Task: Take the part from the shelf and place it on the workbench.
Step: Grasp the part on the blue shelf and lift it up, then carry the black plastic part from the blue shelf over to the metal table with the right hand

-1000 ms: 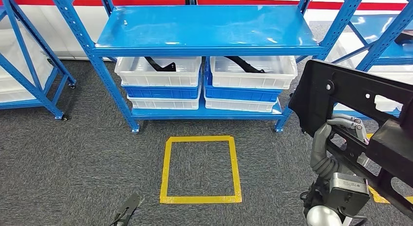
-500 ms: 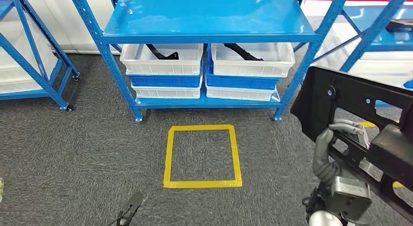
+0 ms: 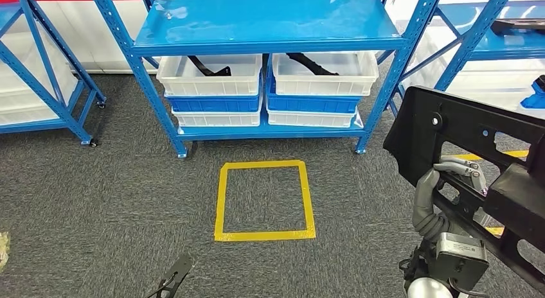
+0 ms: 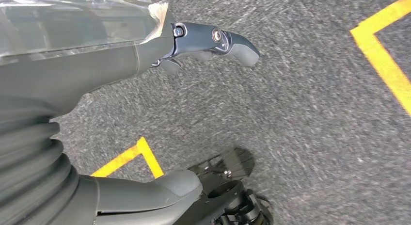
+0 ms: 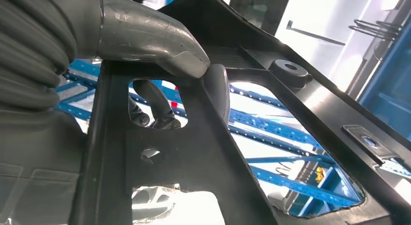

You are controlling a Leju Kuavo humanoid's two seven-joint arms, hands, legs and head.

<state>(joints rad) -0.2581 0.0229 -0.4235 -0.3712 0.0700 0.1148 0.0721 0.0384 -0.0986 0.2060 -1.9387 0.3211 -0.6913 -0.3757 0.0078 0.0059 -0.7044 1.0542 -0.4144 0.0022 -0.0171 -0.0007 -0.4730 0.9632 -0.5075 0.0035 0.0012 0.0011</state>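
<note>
The part is a big flat black plastic panel with cut-outs, held up at the right of the head view. My right hand grips it through one cut-out, fingers hooked over a bar. Up close in the right wrist view, the thumb presses on the panel. My left hand hangs low over the carpet; the left wrist view has it with thumb and fingers apart and nothing in it.
A blue steel shelf stands ahead, with white bins holding black parts on its lower level. A yellow tape square marks the grey carpet before it. More blue racks stand left and right.
The whole picture has shifted: the shelf and tape square now sit higher and slightly left, so the camera has moved. The right hand still holds the panel the same way.
</note>
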